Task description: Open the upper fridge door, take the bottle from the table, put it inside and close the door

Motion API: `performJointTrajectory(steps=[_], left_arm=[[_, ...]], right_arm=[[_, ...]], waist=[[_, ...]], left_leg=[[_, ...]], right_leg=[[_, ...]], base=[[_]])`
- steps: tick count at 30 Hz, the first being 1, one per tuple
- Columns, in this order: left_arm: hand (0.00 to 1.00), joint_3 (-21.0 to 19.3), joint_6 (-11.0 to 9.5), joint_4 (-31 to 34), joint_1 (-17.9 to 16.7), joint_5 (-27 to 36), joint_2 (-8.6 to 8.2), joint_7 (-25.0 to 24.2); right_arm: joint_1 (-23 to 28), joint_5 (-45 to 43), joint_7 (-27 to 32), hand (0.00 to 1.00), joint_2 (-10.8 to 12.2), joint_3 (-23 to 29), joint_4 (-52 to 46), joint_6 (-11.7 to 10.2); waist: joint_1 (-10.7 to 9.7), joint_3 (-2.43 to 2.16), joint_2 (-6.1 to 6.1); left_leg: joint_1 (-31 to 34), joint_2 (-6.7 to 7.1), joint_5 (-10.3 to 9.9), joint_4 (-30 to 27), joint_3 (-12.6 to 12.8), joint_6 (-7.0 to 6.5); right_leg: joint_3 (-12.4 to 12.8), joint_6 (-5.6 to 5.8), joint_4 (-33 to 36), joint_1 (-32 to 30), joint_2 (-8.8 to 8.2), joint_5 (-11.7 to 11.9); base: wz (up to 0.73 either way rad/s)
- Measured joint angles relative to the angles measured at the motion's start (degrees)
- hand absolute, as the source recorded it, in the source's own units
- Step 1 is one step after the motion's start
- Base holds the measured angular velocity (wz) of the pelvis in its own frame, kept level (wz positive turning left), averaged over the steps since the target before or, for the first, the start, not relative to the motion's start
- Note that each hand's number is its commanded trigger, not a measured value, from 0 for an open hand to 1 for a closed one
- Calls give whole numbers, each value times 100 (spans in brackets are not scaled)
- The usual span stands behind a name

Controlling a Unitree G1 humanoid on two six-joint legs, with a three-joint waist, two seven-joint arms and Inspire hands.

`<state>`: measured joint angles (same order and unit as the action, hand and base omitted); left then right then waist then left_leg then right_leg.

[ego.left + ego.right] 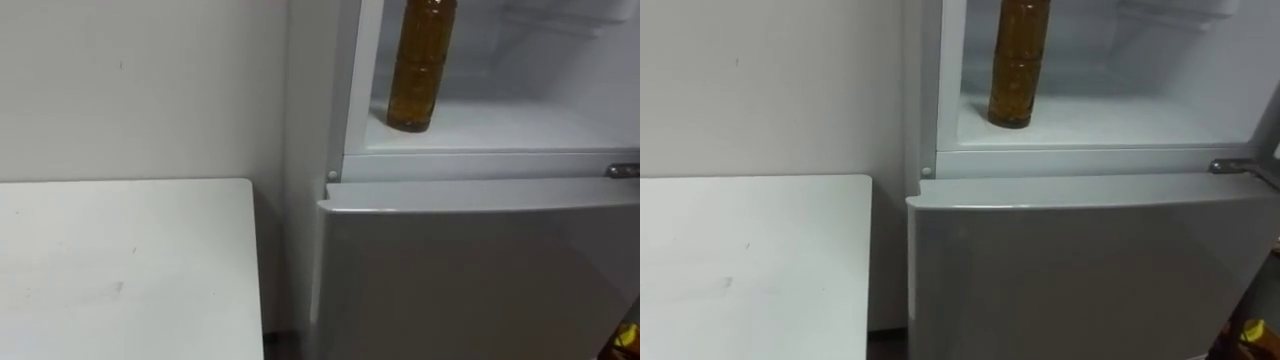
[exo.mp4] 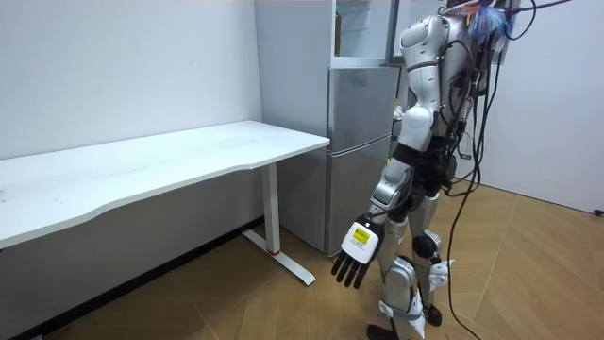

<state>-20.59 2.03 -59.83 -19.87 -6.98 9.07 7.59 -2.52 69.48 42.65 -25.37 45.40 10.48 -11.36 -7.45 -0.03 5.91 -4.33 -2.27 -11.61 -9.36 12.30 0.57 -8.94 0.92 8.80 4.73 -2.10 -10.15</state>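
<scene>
White wall [image 2: 123,66] runs behind a long white tabletop [image 2: 189,156], and right next to it stands a grey fridge [image 2: 363,132] with the robot in front of it. The bottle [image 1: 420,65] is in the top part of the fridge, standing straight up on the white shelf [image 1: 520,125], close to the left side and near the front edge. It has brown drink in it, and I see nothing else on that shelf. The lower door [image 1: 470,270] is shut. The left robot hand [image 2: 357,253] hangs low by the robot's legs, with straight, spread fingers and nothing in them. A bit of yellow in the low corner may be the right robot hand [image 1: 624,340]; I cannot tell how it is held. I think the putting-in part is done. What matters now is staying well away from the bottle, because it is tall and thin and sits near the edge, so a bump could tip it out. If the fridge is to be shut, it should be done slowly and softly.
</scene>
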Motion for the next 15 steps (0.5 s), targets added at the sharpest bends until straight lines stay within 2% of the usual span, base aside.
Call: performJointTrajectory(steps=[4, 6, 15], left_arm=[[0, -2, 15, 17, -4, -81, -15, -47], [0, -110, 15, -3, -9, -163, -84, -41], [0, -168, -5, -71, -72, -199, -178, -38]], right_arm=[[-135, -158, 30, 0, -9, 14, -32, 44], [-147, -510, 97, 0, -10, 16, -77, 122], [-171, -1628, 433, 0, -7, -122, -188, 195]], waist=[[-11, -8, -10], [2, -20, -33], [11, -8, -84]], left_leg=[[45, -1, 0, 0, 11, 0], [81, -1, 7, -4, 27, 3], [75, 14, 17, -36, 14, -5]], right_leg=[[18, 0, 43, -105, 0, 0], [47, 0, 127, -170, -4, 0], [31, -8, 189, -174, -27, -18]], base=[[-2], [-7], [0]])
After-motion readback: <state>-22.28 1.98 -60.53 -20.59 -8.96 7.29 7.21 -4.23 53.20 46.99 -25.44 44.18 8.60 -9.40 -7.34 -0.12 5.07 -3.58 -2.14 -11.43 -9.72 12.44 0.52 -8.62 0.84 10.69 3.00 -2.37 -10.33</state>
